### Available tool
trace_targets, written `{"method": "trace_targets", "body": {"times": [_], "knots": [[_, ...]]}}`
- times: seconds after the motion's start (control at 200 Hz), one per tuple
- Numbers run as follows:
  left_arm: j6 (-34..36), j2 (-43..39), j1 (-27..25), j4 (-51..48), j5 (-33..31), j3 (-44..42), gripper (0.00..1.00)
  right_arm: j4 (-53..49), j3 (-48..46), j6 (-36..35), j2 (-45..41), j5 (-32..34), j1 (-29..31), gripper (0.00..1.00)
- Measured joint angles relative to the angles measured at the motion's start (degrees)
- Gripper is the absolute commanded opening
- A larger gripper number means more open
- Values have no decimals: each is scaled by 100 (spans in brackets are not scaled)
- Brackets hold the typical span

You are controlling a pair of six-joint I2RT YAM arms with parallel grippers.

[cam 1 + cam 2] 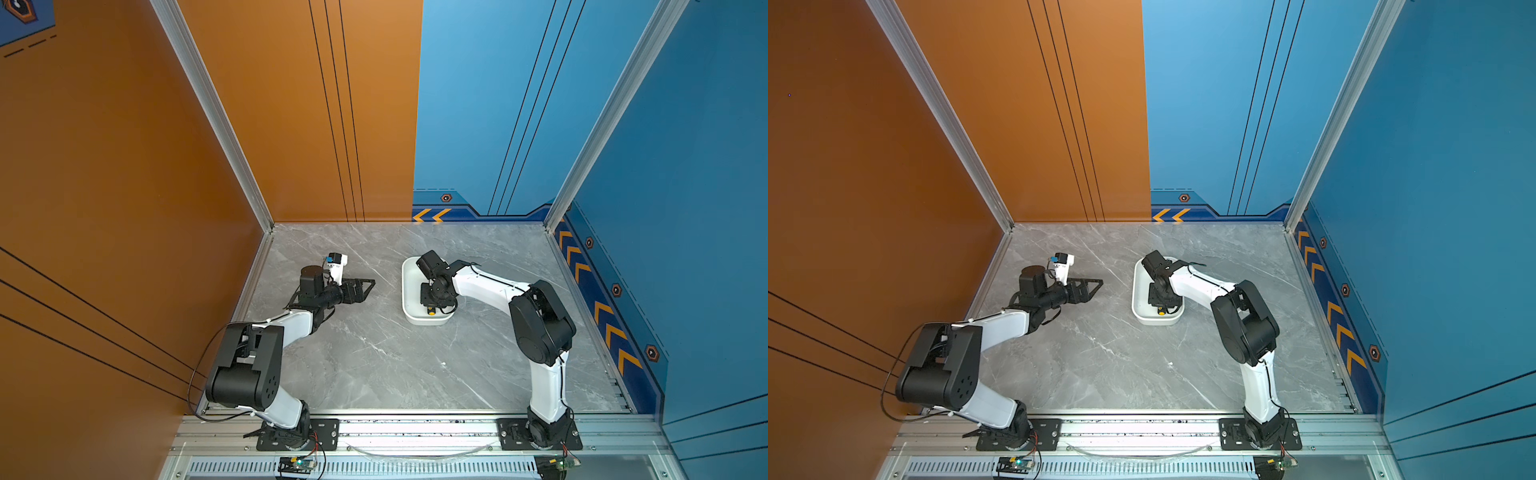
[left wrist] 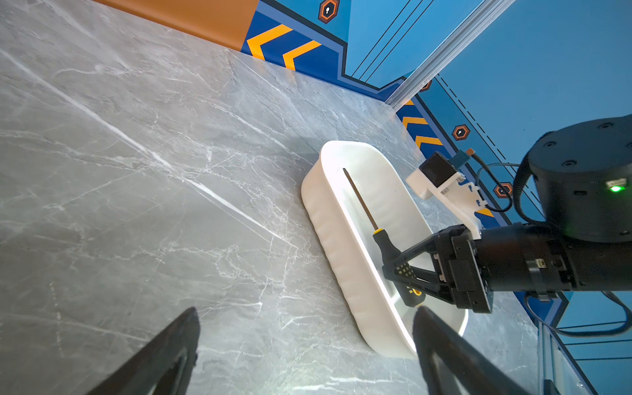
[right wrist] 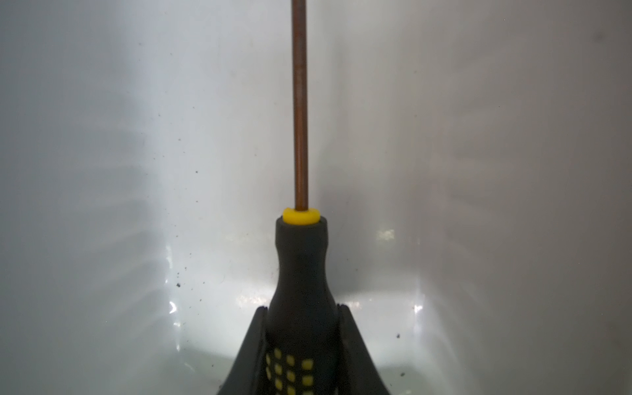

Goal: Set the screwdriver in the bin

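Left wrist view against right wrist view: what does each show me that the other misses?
Left wrist only: the bin from outside on the table, the tip of the screwdriver, the open left pincer. Right wrist only: dark specks on the bin floor. Both: the right pincer shut on the screwdriver handle, inside the bin.

Legible words, numbers, brands: none.
Signs: orange back-wall chevrons, a pair, on the dark-blue band at the wall's foot; orange side-wall chevrons, a row on the same band; hexagon badges with a white mark, along both walls.
Screwdriver handle: yellow print, unreadable.
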Motion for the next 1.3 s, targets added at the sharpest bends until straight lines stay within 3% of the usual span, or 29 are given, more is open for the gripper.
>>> {"method": "trace_targets", "body": {"times": [0.23, 0.726, 1.061, 1.302], "knots": [[22, 7, 0, 13, 46, 0, 98, 22, 0, 35, 144, -2, 2, 0], [90, 37, 0, 13, 66, 0, 98, 26, 31, 63, 164, -101, 0, 50], [90, 37, 0, 13, 66, 0, 98, 15, 122, -15, 9, -149, 0, 57], [87, 37, 0, 13, 63, 0, 98, -236, 308, -702, -1202, -26, -28, 62]]}}
